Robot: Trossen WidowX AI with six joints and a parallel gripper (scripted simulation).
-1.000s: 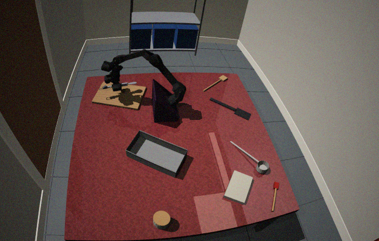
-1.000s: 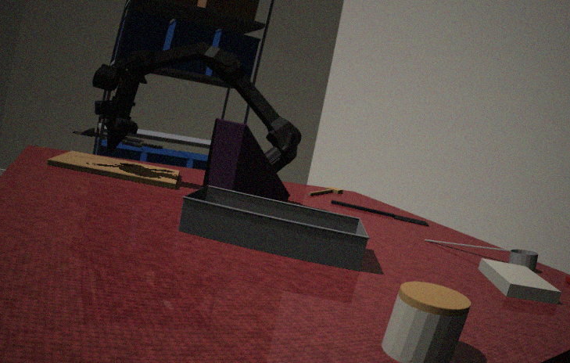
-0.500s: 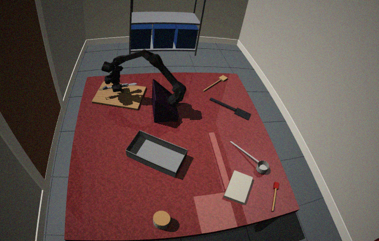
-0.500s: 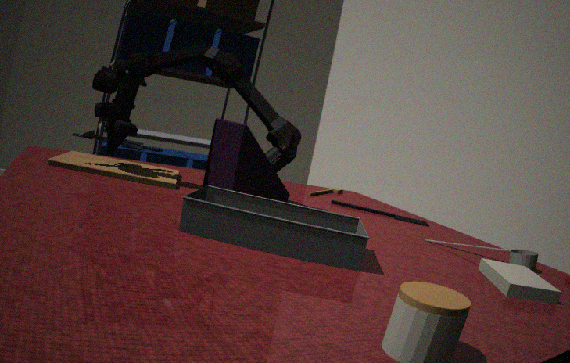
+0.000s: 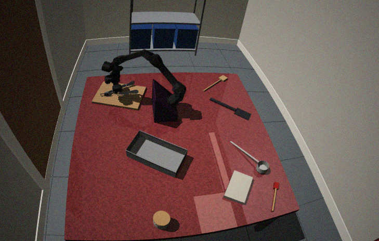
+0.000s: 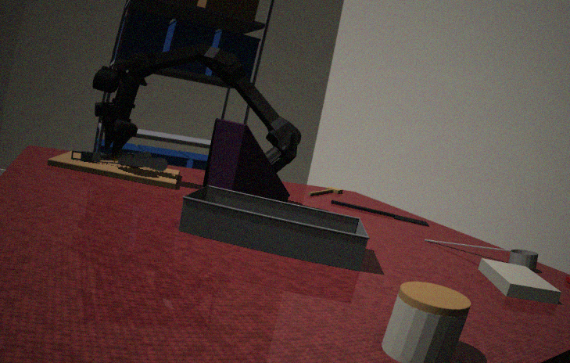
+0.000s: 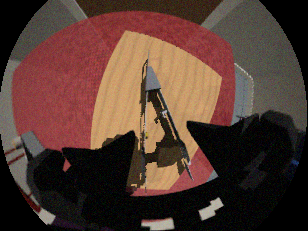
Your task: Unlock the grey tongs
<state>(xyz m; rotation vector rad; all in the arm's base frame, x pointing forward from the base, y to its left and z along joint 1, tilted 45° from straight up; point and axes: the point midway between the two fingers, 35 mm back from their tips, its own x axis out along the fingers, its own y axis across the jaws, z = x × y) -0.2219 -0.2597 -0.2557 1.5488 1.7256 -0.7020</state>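
Note:
The grey tongs (image 5: 133,91) (image 6: 142,160) (image 7: 153,83) lie spread open in a V on the wooden board (image 5: 101,100) (image 6: 75,164) (image 7: 195,84). Their hinge end points away from the arm's base, and one arm's end reaches past the board's edge. My gripper (image 5: 116,91) (image 6: 107,154) (image 7: 161,128) is open, pointing down low over the tongs, with its fingers apart on the two sides of them in the wrist view. Whether a finger touches the tongs I cannot tell. The roasting tin (image 5: 150,163) (image 6: 269,234) is empty.
A dark purple wedge (image 5: 162,110) (image 6: 228,155) stands between the board and the arm's base. A wooden-lidded jar (image 5: 161,218) (image 6: 426,325), a white block (image 5: 238,187) (image 6: 519,279), a ladle (image 5: 262,166), a black spatula (image 5: 242,114) and smaller utensils lie elsewhere on the red table.

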